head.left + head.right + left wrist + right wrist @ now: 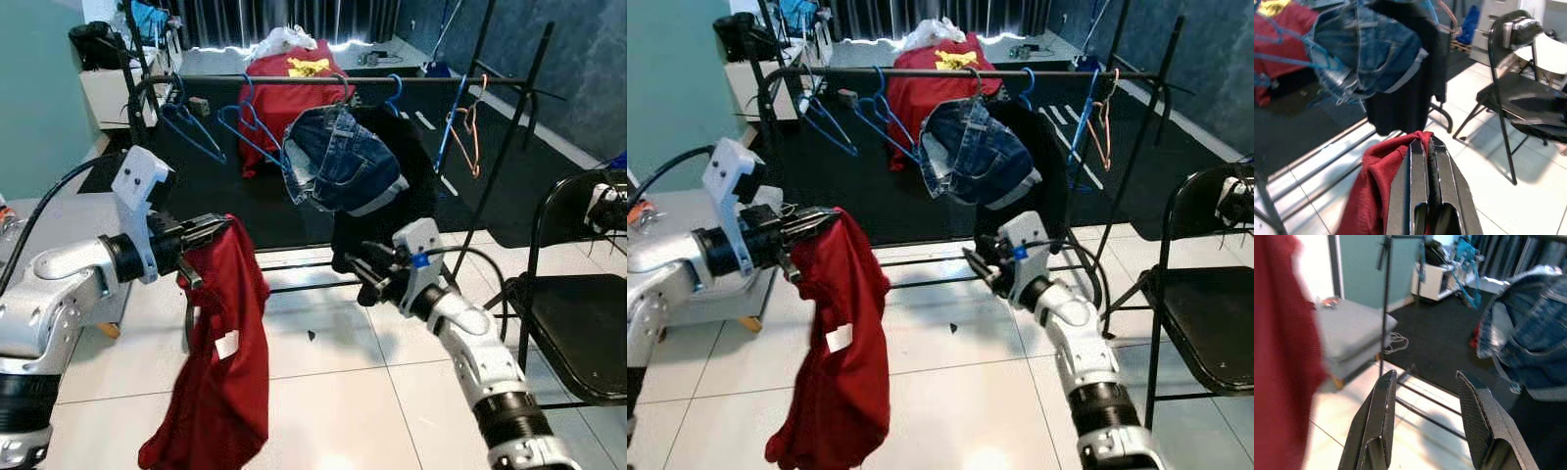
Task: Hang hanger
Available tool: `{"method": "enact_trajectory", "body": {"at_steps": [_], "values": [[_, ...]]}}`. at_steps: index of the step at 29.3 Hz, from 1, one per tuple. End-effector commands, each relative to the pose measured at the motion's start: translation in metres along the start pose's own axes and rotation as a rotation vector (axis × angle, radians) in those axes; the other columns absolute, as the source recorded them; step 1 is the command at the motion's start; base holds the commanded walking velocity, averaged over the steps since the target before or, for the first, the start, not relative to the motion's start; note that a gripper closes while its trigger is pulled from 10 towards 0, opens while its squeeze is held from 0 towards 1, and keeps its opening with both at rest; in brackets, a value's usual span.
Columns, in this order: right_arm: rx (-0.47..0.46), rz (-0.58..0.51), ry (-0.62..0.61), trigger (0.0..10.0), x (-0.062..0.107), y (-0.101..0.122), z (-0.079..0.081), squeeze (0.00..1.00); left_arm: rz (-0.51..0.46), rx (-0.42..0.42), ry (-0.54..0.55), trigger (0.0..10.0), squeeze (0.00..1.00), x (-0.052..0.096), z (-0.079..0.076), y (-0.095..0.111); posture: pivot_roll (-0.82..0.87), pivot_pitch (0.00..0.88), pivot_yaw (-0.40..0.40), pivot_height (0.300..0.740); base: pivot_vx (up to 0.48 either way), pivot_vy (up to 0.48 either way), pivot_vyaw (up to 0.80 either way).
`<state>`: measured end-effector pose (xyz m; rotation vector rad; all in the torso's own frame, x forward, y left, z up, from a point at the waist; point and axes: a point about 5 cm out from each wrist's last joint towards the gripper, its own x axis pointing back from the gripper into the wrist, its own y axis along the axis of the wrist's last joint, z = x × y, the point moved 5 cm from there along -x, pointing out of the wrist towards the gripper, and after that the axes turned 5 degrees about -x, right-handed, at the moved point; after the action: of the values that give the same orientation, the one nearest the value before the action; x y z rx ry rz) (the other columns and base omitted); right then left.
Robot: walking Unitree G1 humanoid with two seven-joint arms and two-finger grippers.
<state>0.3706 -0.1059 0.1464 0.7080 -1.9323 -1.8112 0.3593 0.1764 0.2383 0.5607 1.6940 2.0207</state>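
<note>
Rack (323, 80) ahead, chair (578, 323) right of it

The left gripper (217, 231) is raised at mid-height, its fingers pinched together on red cloth. The right gripper (359, 266), fingers spread, reaches forward.

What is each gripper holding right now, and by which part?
The left gripper is shut on the top edge of a red shirt, which hangs down from it. The right gripper is open and holds nothing.

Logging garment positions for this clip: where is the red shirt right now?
In the head views the red shirt hangs from the shut left gripper on the robot's left, in front of the rack, draping toward the floor.
</note>
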Motion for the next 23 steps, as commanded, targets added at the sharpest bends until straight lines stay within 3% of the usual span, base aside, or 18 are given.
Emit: {"method": "enact_trajectory", "body": {"at_steps": [1, 4, 5, 8, 9, 11, 12, 16, 18, 23], "values": [[0.050, -0.010, 0.022, 10.0, -0.002, 0.001, 0.009, 0.00, -0.003, 0.054, 0.073, 0.0, 0.00, -0.004, 0.008, 0.002, 0.02, 0.014, 0.006, 0.740, 0.000, 0.000, 0.00], [0.092, -0.004, 0.050, 10.0, -0.006, -0.004, 0.020, 0.00, -0.010, 0.125, 0.154, 0.0, 0.00, -0.011, 0.015, 0.003, 0.02, 0.013, 0.004, 0.740, 0.000, 0.000, 0.00], [0.116, -0.012, 0.069, 10.0, -0.010, -0.007, 0.030, 0.00, 0.003, 0.177, 0.239, 0.0, 0.00, -0.019, 0.023, 0.004, 0.02, 0.007, 0.004, 0.740, 0.000, 0.000, 0.00], [0.131, -0.020, 0.082, 10.0, -0.013, -0.009, 0.038, 0.00, 0.015, 0.211, 0.295, 0.0, 0.00, -0.025, 0.028, 0.005, 0.02, 0.004, 0.005, 0.740, 0.000, 0.000, 0.00], [0.123, -0.036, 0.107, 10.0, -0.015, -0.010, 0.045, 0.28, 0.017, 0.243, 0.343, 0.0, 0.00, -0.029, 0.032, 0.007, 0.02, 0.004, 0.006, 0.740, 0.000, 0.000, 0.00], [0.123, -0.036, 0.107, 10.0, -0.015, -0.010, 0.045, 0.28, 0.017, 0.243, 0.343, 0.0, 0.00, -0.029, 0.032, 0.007, 0.02, 0.004, 0.006, 0.740, 0.000, 0.000, 0.00], [0.114, -0.053, 0.135, 10.0, -0.016, -0.011, 0.052, 1.00, 0.013, 0.264, 0.377, 0.0, 0.00, -0.032, 0.037, 0.013, 0.02, 0.001, 0.007, 0.740, 0.000, 0.000, 0.00], [0.152, -0.025, 0.152, 10.0, -0.018, -0.022, 0.059, 1.00, 0.000, 0.297, 0.413, 0.0, 0.00, -0.037, 0.044, 0.025, 0.02, 0.000, 0.008, 0.740, 0.000, 0.000, 0.00], [0.250, 0.035, 0.108, 10.0, -0.020, -0.034, 0.053, 1.00, -0.008, 0.310, 0.429, 0.0, 0.00, -0.038, 0.045, 0.034, 0.02, 0.000, 0.010, 0.740, 0.000, 0.000, 0.00], [0.295, 0.068, 0.053, 10.0, -0.023, -0.042, 0.045, 1.00, -0.027, 0.344, 0.432, 0.0, 0.00, -0.039, 0.044, 0.044, 0.02, 0.000, 0.015, 0.740, 0.000, 0.000, 0.00]]}}
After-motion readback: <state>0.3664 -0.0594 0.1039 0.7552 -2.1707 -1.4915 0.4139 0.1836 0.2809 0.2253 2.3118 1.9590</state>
